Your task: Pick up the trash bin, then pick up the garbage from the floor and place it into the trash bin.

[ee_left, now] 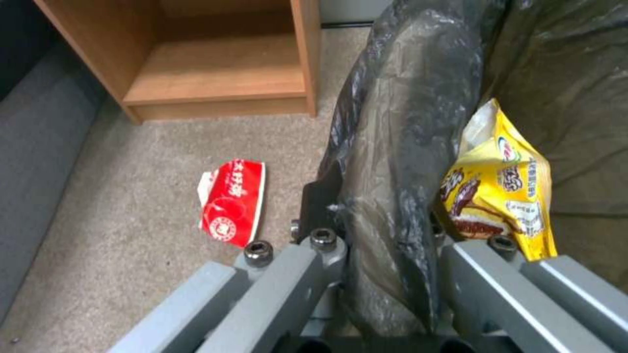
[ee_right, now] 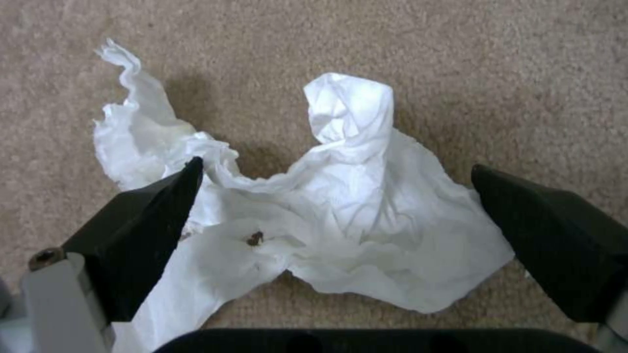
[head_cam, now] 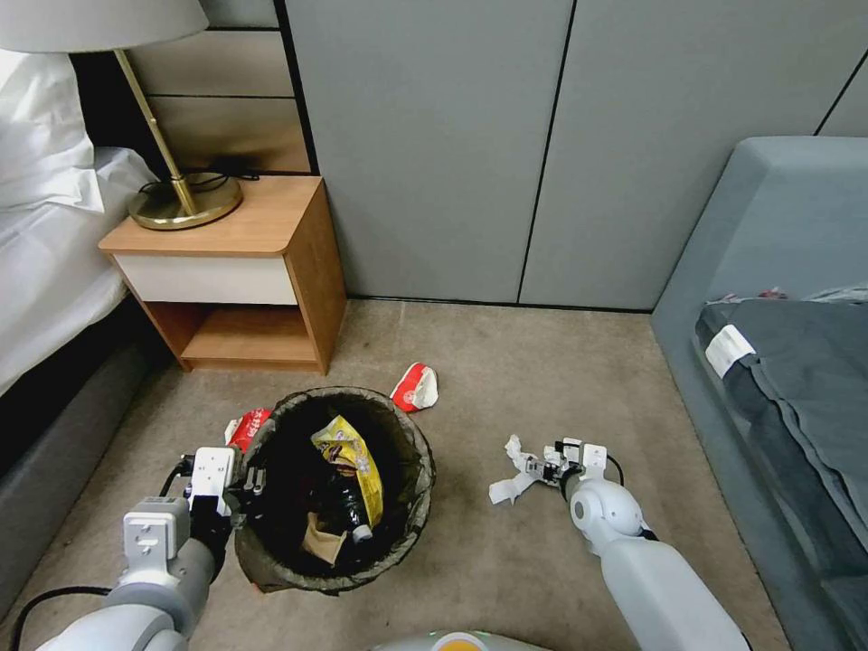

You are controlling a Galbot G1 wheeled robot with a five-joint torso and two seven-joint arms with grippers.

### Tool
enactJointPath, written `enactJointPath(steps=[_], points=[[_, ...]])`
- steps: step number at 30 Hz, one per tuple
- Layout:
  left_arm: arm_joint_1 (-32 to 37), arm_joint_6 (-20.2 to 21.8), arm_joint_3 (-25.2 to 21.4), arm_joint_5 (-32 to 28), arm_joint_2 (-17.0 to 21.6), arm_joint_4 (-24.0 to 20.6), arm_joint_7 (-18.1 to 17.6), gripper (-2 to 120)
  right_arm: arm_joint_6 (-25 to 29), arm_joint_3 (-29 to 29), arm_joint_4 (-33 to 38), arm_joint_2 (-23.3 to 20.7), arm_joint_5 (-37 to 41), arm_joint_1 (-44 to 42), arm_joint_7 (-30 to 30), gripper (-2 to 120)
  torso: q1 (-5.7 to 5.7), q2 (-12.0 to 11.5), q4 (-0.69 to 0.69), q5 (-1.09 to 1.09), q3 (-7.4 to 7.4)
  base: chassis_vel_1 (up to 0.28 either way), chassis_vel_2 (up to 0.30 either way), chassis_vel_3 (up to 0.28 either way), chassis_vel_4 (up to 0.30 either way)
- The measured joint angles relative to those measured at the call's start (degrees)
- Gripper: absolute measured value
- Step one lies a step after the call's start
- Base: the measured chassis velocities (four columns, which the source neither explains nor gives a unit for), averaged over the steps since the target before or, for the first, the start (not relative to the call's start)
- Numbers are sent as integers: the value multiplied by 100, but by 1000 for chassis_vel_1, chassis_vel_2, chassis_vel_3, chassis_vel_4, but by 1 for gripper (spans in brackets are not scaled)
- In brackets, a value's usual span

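The trash bin (head_cam: 421,463), lined with a dark bag, stands on the beige floor (head_cam: 506,570). My left gripper (head_cam: 249,484) is shut on its rim (ee_left: 399,122), one finger inside and one outside. Inside lie a yellow wrapper (head_cam: 353,457) (ee_left: 504,196), a dark bottle with a white cap (head_cam: 360,529) and a brown paper bag (head_cam: 321,542). One red-white wrapper (head_cam: 416,387) lies on the carpet behind the bin. Another (head_cam: 246,427) (ee_left: 232,201) lies beside its left side. My right gripper (head_cam: 541,470) (ee_right: 335,166) hangs open low over the white tissue (head_cam: 514,472) (ee_right: 347,211), a finger on each side.
A wooden nightstand (head_cam: 235,271) with a brass lamp (head_cam: 185,194) stands behind the bin on the left, next to a bed (head_cam: 45,262). A grey sofa (head_cam: 768,271) with dark cloth lines the right. Grey wall panels (head_cam: 452,145) close the back.
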Motion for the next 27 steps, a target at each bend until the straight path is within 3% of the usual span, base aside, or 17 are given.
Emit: enactJointPath(steps=[7,20,23,27], points=[[-2,-2,4,12,-1,0,3,3,51,-6,-88,9,-49,7,-10,95,0,0,0,0,0,0,0,0,0],[-22,-13,23,51,-8,0,9,3,133,-4,-60,14,-124,-23,32,51,0,0,0,-1,0,0,0,0,0],[-17,-16,25,61,-12,0,11,3,148,-14,-31,14,-151,-51,35,34,0,0,0,0,0,0,0,0,0],[-20,-18,27,61,-10,0,11,3,164,-17,-14,14,-164,-58,39,25,0,0,0,0,0,0,0,0,0]])
